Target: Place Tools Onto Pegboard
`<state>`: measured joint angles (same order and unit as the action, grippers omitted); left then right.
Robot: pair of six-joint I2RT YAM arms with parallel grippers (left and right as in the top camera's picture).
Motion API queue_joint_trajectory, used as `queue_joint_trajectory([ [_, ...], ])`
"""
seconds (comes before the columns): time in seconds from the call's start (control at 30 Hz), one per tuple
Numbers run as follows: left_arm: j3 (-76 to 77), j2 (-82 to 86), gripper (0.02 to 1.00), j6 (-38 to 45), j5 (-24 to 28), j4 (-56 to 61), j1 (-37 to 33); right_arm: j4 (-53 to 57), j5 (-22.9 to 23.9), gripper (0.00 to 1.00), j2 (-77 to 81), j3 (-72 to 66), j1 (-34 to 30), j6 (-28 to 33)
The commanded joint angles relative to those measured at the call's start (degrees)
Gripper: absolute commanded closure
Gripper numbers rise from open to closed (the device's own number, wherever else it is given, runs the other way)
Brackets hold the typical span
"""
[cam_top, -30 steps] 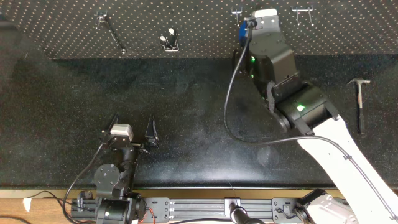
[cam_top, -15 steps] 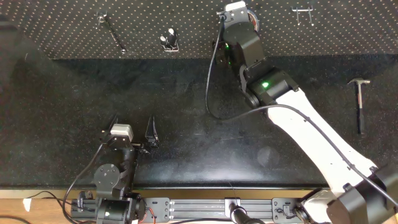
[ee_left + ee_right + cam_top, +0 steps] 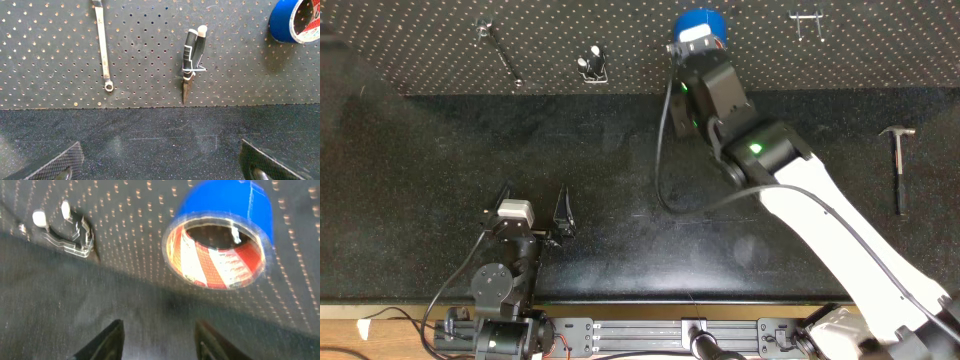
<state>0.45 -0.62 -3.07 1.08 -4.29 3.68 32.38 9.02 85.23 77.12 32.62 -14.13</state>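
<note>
A blue tape roll (image 3: pixel 701 22) (image 3: pixel 220 240) (image 3: pixel 295 20) hangs on the pegboard (image 3: pixel 410 45), a hook passing through its core. My right gripper (image 3: pixel 695 44) (image 3: pixel 160 335) sits just in front of and below the roll, open, with nothing between its fingers. A wrench (image 3: pixel 502 52) (image 3: pixel 102 45) and black-handled pliers (image 3: pixel 591 62) (image 3: pixel 192 60) (image 3: pixel 65 227) hang further left on the board. A hammer (image 3: pixel 898 165) lies on the black table at the far right. My left gripper (image 3: pixel 533 203) (image 3: pixel 160 165) rests open near the table's front left, holding nothing.
Bare metal hooks (image 3: pixel 807 22) stick out of the pegboard to the right of the tape. The black table surface (image 3: pixel 620 170) stretches between the two arms. A cable loops off the right arm over the table's middle.
My right gripper slid left along the pegboard, then drew back a little. The blue tape, earlier hidden at the gripper, now hangs free on the board. The left arm stayed still.
</note>
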Motion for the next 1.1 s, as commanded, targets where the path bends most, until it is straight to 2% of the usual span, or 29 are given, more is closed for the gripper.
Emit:
queue_joint_trajectory([
  [0.03,-0.13,0.42,0.023,-0.50,-0.57,-0.35,0.00,17.66,-2.89,0.025,-4.85,0.15,-6.47,-10.93],
  [0.1,-0.13,0.42,0.023,-0.50,-0.59,-0.33,0.00,28.59,-2.67,0.025,-4.81,0.13,-20.70,-9.16],
  [0.17,-0.13,0.42,0.023,-0.50,-0.57,-0.33,0.00,32.83,-2.75,0.025,-4.81,0.13,-33.18,-5.99],
  [0.2,-0.13,0.42,0.023,-0.50,-0.59,-0.33,0.00,35.69,-4.26,0.025,-4.81,0.13,-41.81,-3.43],
  [0.27,-0.13,0.42,0.023,-0.50,-0.57,-0.33,0.00,38.56,-6.97,0.025,-4.81,0.13,-53.83,1.09],
  [0.33,-0.13,0.42,0.023,-0.50,-0.57,-0.33,0.00,41.31,-6.49,0.025,-4.79,0.07,-64.78,5.05],
  [0.37,-0.13,0.42,0.023,-0.50,-0.57,-0.35,0.00,40.00,-6.49,0.025,-4.70,0.04,-70.44,5.05],
  [0.4,-0.13,0.42,0.023,-0.50,-0.57,-0.33,0.00,40.02,-5.66,0.025,-4.66,0.04,-73.77,6.56],
  [0.43,-0.13,0.42,0.023,-0.50,-0.59,-0.35,0.00,40.61,-4.61,0.025,-4.63,0.02,-76.74,12.55],
  [0.47,-0.13,0.42,0.023,-0.50,-0.59,-0.33,0.00,40.39,-6.69,0.025,-4.63,-0.02,-78.95,22.93],
  [0.5,-0.13,0.42,0.023,-0.50,-0.57,-0.35,0.00,40.28,-12.31,0.025,-4.55,-0.48,-80.83,37.27],
  [0.53,-0.13,0.42,0.023,-0.50,-0.57,-0.33,0.00,39.74,-15.15,0.025,-4.09,-0.96,-82.07,45.22],
  [0.63,-0.13,0.42,0.023,-0.50,-0.57,-0.33,0.00,37.09,-15.50,0.025,1.33,-1.05,-82.25,53.02],
  [0.73,-0.13,0.42,0.023,-0.50,-0.57,-0.33,0.00,33.53,-15.65,0.025,9.09,-1.05,-80.41,53.75],
  [0.83,-0.13,0.42,0.023,-0.50,-0.57,-0.33,0.00,32.13,-11.06,0.025,16.44,-1.05,-73.33,55.17],
  [0.9,-0.13,0.42,0.023,-0.50,-0.57,-0.33,0.00,30.73,-10.75,0.025,18.91,-1.05,-70.40,54.95],
  [0.97,-0.13,0.42,0.023,-0.50,-0.57,-0.33,0.00,28.44,-10.67,0.025,20.57,-1.03,-69.92,54.71],
  [1.1,-0.13,0.42,0.023,-0.50,-0.57,-0.33,0.00,27.71,-6.38,0.025,22.32,-1.05,-69.92,54.29],
])
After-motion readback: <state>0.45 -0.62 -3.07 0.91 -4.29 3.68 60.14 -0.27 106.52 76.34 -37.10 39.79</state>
